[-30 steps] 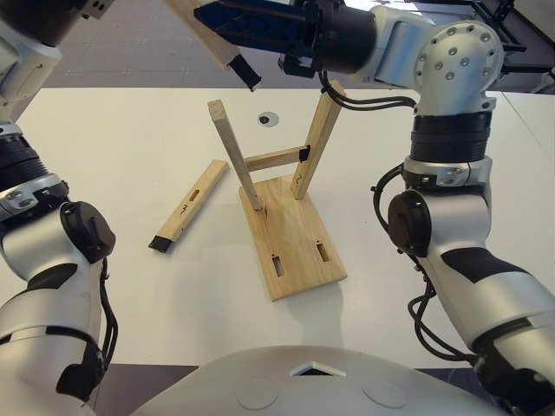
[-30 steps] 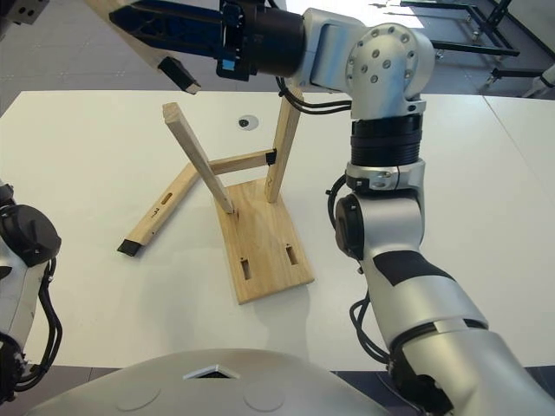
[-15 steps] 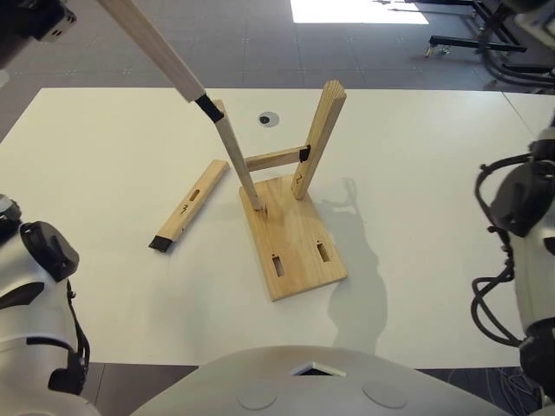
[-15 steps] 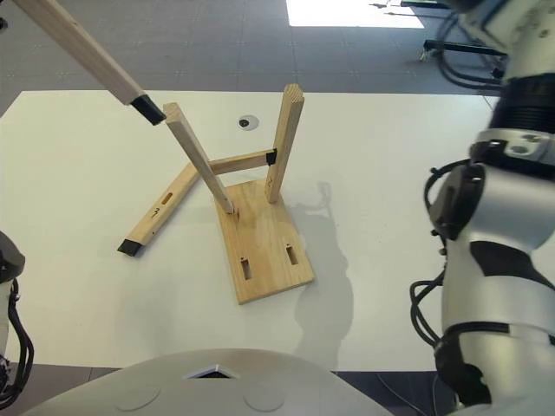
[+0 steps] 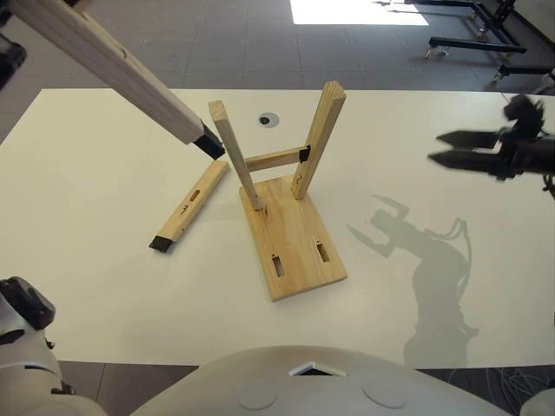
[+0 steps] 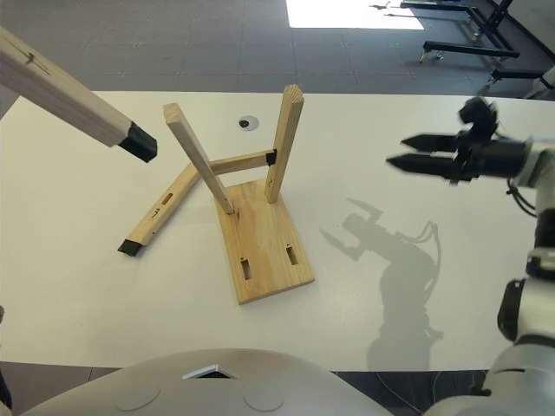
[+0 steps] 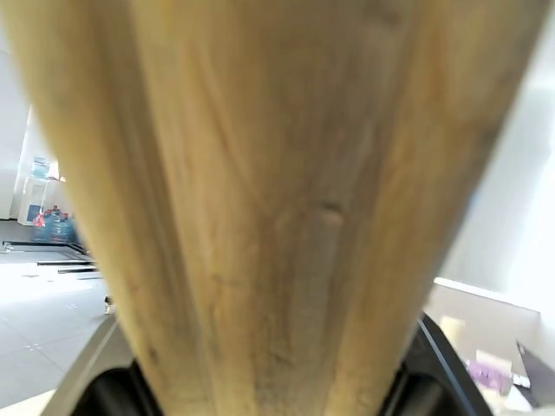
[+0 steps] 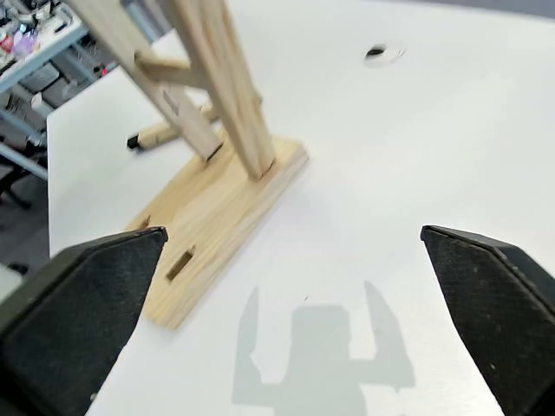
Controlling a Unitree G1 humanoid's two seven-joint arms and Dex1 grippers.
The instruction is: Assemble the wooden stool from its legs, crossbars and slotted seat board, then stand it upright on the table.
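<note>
Wooden stool (image 5: 286, 199): partly built and inverted near the centre of the surface (image 5: 104, 295). The slotted seat board (image 5: 299, 234) lies flat. Two legs stand in its far slots, the tilted leg (image 5: 234, 156) leaning toward the robot's left and the straighter leg (image 5: 316, 139) beside it, joined by one crossbar (image 5: 273, 159). The two near slots (image 5: 279, 263) are unfilled. A loose leg (image 5: 189, 205) lies on the surface just left of the board. The left tool (image 7: 260, 381) is clamped on a fourth leg (image 5: 113, 61), carried in the air with its black-capped end near the top of the tilted leg but apart from it. The right tool (image 5: 435, 147) hangs over the right side of the surface, fingers spread wide, holding nothing, well apart from the stool. Hazards, by judgement: the carried leg is long and its capped end is close to the tilted leg, so a small swing could strike that leg, lever it out of its slot and bring down the crossbar. The board is unrestrained, so side load during insertion could slide it or push it against the loose leg. The capped end leads, so the carried leg may need turning before it fits a slot, and a regrip in the air risks a drop
</note>
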